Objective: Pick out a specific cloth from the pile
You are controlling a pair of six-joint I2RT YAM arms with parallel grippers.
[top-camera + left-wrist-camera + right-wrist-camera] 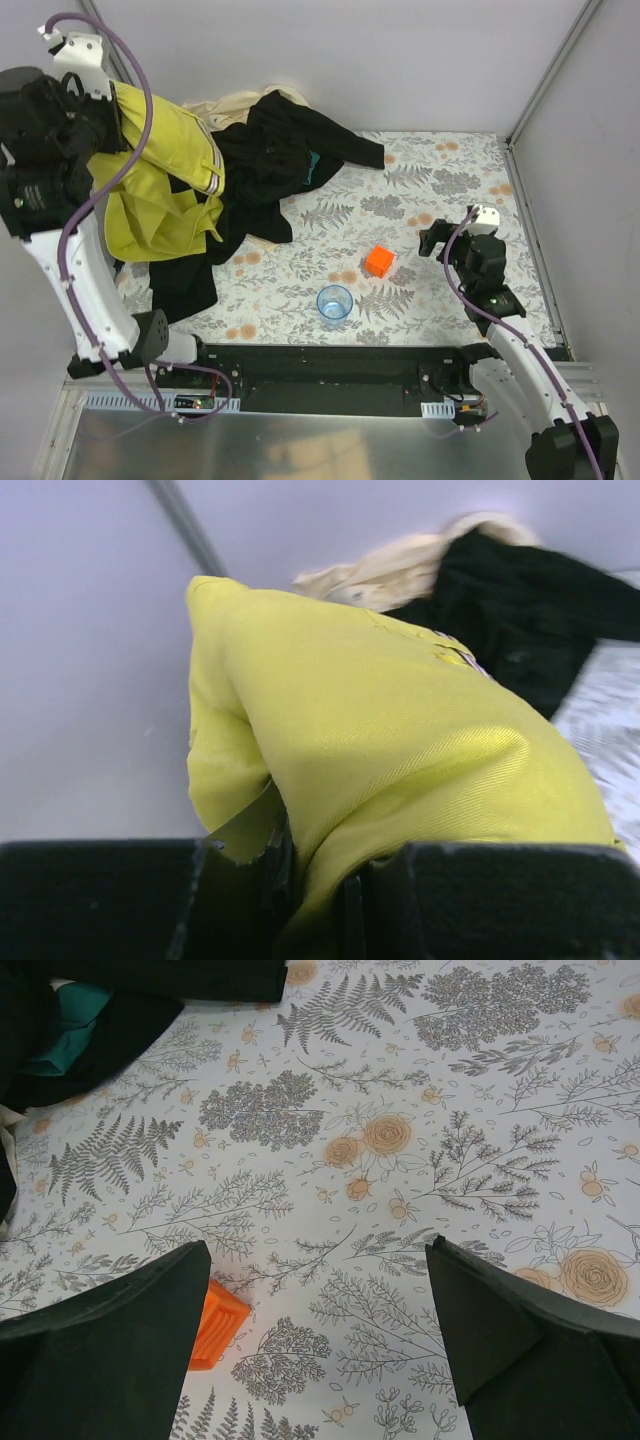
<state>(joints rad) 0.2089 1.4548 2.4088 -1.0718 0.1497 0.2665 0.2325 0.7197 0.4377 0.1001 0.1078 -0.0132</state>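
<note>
The bright yellow cloth (160, 190) hangs lifted at the far left, its striped hem band (212, 165) facing the pile. My left gripper (108, 135) is raised above the table's left edge and shut on a fold of this cloth (400, 740); the fabric is pinched between the black jaws of the left gripper (320, 880). The pile (275, 150) of black garments lies at the back left, with a cream cloth (225, 105) behind and a teal bit (313, 165). The yellow cloth's lower part still drapes over black fabric. My right gripper (432, 240) (320, 1250) hovers open over the table on the right, holding nothing.
An orange block (379, 261) (215, 1325) sits mid-table just left of the right gripper's fingers. A clear blue cup (335, 302) stands near the front edge. A floral tablecloth (450, 180) covers the table. White walls close in the back and both sides.
</note>
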